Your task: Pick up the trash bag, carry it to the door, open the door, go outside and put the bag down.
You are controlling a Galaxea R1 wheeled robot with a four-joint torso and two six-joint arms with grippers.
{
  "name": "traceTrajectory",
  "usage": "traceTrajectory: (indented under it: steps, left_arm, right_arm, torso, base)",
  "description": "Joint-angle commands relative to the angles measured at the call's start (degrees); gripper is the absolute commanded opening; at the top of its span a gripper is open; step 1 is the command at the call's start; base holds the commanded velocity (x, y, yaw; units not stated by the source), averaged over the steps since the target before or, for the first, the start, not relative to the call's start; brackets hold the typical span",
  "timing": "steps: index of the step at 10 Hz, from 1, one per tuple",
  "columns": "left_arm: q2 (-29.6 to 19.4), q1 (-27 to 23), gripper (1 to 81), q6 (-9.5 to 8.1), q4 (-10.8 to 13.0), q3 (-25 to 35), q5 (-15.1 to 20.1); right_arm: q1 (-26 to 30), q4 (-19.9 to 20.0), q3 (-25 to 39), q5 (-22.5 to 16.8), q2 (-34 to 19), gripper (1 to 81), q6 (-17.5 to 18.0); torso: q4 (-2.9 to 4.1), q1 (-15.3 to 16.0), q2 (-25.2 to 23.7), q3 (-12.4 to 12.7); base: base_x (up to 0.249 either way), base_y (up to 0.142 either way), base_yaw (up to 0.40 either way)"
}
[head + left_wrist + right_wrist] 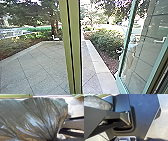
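Your left hand (pixel 53 138) clenches the gathered neck of a dark trash bag (pixel 37 117), a paved yard (pixel 37 67) ahead, while your right hand's grip cannot be told.

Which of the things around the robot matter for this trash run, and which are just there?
Part of the job:
- trash bag, dark and gathered into creases
- glass door with the teal frame
- paving outside, where the bag could go down

Just there:
- shrub beside the pale edging
- tree beyond the paving
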Motion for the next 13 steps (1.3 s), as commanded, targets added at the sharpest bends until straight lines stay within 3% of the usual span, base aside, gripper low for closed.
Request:
traceTrajectory:
  steps: [1, 13]
  left_arm:
    - [0.0, -2.0, 1.0, 0.37, 0.6, 0.4, 3.1]
    - [0.3, -2.0, 1.0, 0.46, 1.4, 0.4, 3.2]
  right_arm:
    - [1.5, -0.3, 0.8, -3.3, 1.2, 81.1, -0.5]
    - [1.1, -0.2, 1.0, -3.2, 1.2, 81.1, -0.5]
  torso:
    - [0.00, 0.0, 0.0, 0.0]
    - [0.00, 0.0, 0.0, 0.0]
  base:
    - [0.000, -0.110, 0.000]
    - [0.000, -0.123, 0.000]
